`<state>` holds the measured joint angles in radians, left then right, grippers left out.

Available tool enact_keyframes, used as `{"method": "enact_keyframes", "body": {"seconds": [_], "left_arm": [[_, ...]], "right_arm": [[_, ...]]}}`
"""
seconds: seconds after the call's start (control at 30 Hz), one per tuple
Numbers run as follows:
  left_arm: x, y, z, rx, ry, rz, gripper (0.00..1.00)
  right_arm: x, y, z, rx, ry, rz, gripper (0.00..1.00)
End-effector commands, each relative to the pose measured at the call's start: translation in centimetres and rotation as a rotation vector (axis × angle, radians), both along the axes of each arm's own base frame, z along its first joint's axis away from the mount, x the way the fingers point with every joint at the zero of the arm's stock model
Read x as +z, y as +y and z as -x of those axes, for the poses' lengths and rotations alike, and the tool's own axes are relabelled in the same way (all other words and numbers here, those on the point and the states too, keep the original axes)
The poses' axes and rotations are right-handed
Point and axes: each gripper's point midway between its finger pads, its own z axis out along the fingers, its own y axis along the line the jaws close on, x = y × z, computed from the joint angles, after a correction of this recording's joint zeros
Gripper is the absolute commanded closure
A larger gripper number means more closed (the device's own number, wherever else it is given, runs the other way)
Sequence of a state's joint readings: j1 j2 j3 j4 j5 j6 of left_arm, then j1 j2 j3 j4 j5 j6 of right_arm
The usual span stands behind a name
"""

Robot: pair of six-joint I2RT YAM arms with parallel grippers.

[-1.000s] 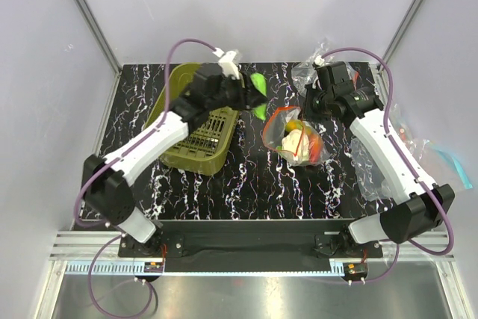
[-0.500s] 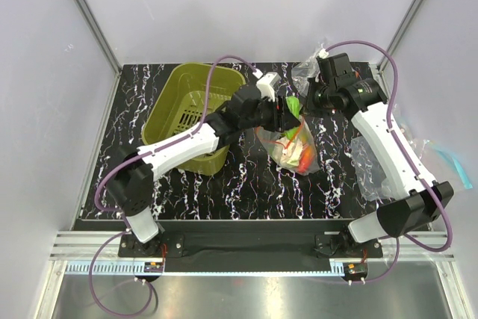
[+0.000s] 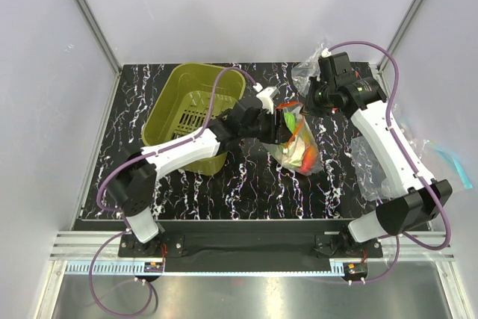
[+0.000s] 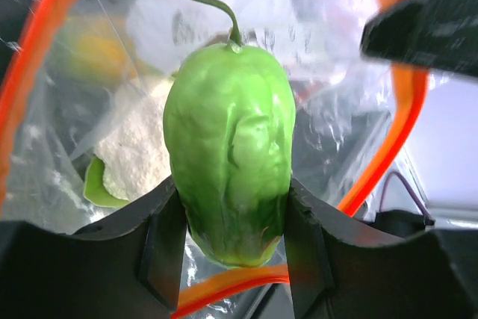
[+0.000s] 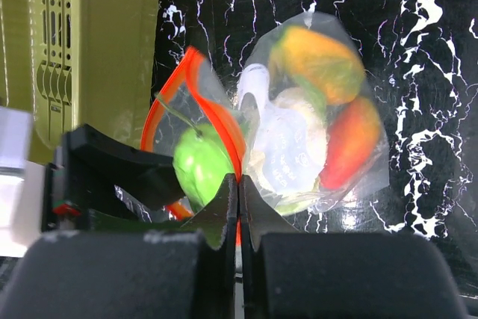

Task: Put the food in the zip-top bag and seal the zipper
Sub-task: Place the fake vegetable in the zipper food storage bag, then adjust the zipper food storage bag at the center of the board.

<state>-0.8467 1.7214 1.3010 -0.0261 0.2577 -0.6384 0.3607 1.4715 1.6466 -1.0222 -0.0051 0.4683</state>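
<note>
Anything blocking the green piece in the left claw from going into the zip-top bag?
Nothing visible. The left claw holds the green piece at the open mouth of the zip-top bag, ringed by the zipper; the right claw pinches the rim open. The other food sits deeper.

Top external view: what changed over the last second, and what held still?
The left hand, gripping a green vegetable, swung right from above the basket to the open mouth of the zip-top bag. The bag shifted a little. The right hand stayed shut on the bag's rim at the zipper; the basket did not move.
</note>
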Motion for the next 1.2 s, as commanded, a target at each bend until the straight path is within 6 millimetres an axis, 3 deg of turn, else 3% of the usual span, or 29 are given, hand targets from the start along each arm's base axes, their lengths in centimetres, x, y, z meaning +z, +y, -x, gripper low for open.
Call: {"method": "enact_keyframes", "body": {"seconds": [0.0, 0.1, 0.13, 0.2, 0.23, 0.4, 0.5, 0.53, 0.57, 0.67, 0.77, 0.8, 0.87, 1.0, 1.17], "left_arm": [[1.9, -0.8, 2.4, -0.085, 0.041, 0.044, 0.79], [1.6, -1.3, 2.7, -0.118, 0.071, 0.029, 0.71], [2.6, -1.6, 2.5, -0.122, 0.063, 0.036, 0.63], [2.2, -1.4, 2.7, -0.128, 0.094, -0.004, 0.49], [2.9, -1.2, 2.1, -0.095, 0.074, -0.020, 0.34], [5.3, 0.9, 1.3, -0.018, 0.000, -0.053, 0.01], [7.2, 2.0, 0.9, 0.001, 0.006, -0.077, 0.01], [6.6, 3.2, 1.1, 0.025, 0.037, -0.139, 0.01], [8.0, 3.7, 0.8, 0.043, 0.023, -0.139, 0.01], [8.4, 6.5, 0.4, 0.127, 0.038, -0.187, 0.02], [6.9, 8.9, 0.0, 0.203, 0.107, -0.194, 0.07], [5.3, 9.8, -0.2, 0.218, 0.148, -0.209, 0.12], [4.6, 10.6, -0.6, 0.248, 0.178, -0.208, 0.14], [3.0, 10.5, -1.3, 0.241, 0.173, -0.252, 0.13], [1.6, 8.7, -2.3, 0.181, 0.214, -0.270, 0.15]], "right_arm": [[2.7, 0.1, -1.6, -0.014, -0.107, -0.026, 1.00], [2.6, 0.1, -1.4, -0.009, -0.111, -0.032, 1.00], [2.6, 0.0, -1.3, -0.008, -0.113, -0.032, 1.00], [2.6, 0.0, -1.3, -0.009, -0.112, -0.031, 1.00], [2.7, -0.1, -1.3, -0.013, -0.117, -0.030, 1.00], [2.6, -0.4, -1.1, -0.015, -0.118, -0.017, 1.00], [2.4, -0.4, -0.8, -0.013, -0.112, -0.017, 1.00], [2.3, -0.4, -0.7, -0.012, -0.112, -0.018, 1.00], [2.1, -0.5, -0.6, -0.011, -0.109, -0.016, 1.00], [1.9, -0.5, -0.3, -0.007, -0.109, -0.016, 1.00], [1.8, -0.5, -0.2, -0.003, -0.107, -0.016, 1.00], [1.9, -0.5, -0.3, -0.001, -0.112, -0.020, 1.00], [1.8, -0.4, -0.2, 0.001, -0.110, -0.022, 1.00], [1.9, -0.1, -0.3, 0.014, -0.117, -0.034, 1.00], [2.1, 0.0, -0.3, 0.027, -0.123, -0.038, 1.00]]}}
